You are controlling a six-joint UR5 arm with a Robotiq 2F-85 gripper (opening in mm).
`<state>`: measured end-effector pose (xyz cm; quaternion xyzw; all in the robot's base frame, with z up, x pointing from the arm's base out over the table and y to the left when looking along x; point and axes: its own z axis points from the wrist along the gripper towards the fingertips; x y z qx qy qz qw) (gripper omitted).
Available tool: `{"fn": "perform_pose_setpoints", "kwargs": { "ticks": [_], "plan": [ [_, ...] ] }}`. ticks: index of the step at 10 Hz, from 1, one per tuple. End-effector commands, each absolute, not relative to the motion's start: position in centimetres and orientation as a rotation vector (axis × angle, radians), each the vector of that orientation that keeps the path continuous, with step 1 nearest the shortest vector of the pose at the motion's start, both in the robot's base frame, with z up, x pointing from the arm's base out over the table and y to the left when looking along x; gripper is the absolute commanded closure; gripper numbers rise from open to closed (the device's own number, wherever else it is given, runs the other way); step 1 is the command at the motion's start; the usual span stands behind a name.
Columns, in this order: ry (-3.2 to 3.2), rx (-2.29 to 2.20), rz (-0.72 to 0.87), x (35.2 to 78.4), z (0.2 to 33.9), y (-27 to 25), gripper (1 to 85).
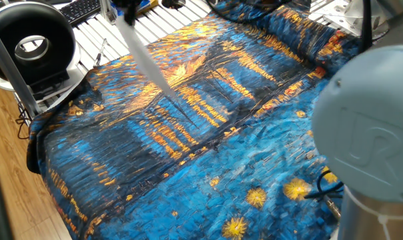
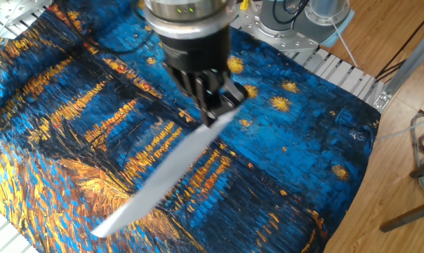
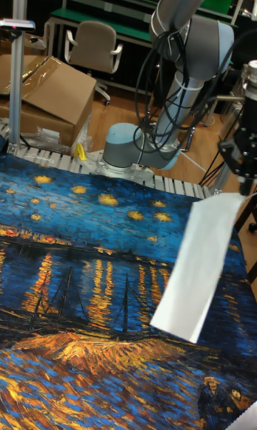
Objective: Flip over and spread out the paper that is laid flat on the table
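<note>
The paper (image 2: 163, 176) is a plain white sheet hanging slantwise in the air, held by its upper edge. My gripper (image 2: 215, 110) is shut on that edge, above the middle of the table (image 2: 303, 161). The sheet's low end hovers near the blue and orange cloth. In one fixed view the paper (image 1: 148, 57) appears as a narrow, nearly edge-on strip over the table (image 1: 188, 153), and its top is in frame, at the gripper's fingertips. In the tall fixed view the gripper (image 3: 246, 186) pinches the paper (image 3: 196, 269) at the right edge, above the table (image 3: 71, 258).
A black ring-shaped device (image 1: 31, 43) and a keyboard (image 1: 81, 8) sit on the white slatted surface (image 1: 111, 40) beside the cloth. The arm's grey joint (image 1: 368, 140) fills the right foreground. The arm base (image 3: 135, 148), a cardboard box (image 3: 50, 94) and a chair (image 3: 93, 44) stand behind.
</note>
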<state>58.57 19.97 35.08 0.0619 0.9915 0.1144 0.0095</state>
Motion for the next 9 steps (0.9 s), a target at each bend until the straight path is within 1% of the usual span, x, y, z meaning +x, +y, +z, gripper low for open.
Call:
{"fn": "perform_pose_setpoints", "kwargs": {
  "ticks": [1,3,4,6,8,9],
  "plan": [
    [3.074,0.295,0.557,58.5,35.7,23.7,84.7],
    [3.046,0.382,0.637,59.1,36.1,25.0,84.7],
    [3.050,0.384,0.618,59.2,35.8,24.5,84.7],
    [3.081,0.314,0.606,59.1,34.9,23.1,84.7],
    [3.127,0.105,0.668,58.2,33.5,21.4,84.7],
    [3.134,0.035,0.592,58.4,32.0,18.8,84.7]
  ]
}}
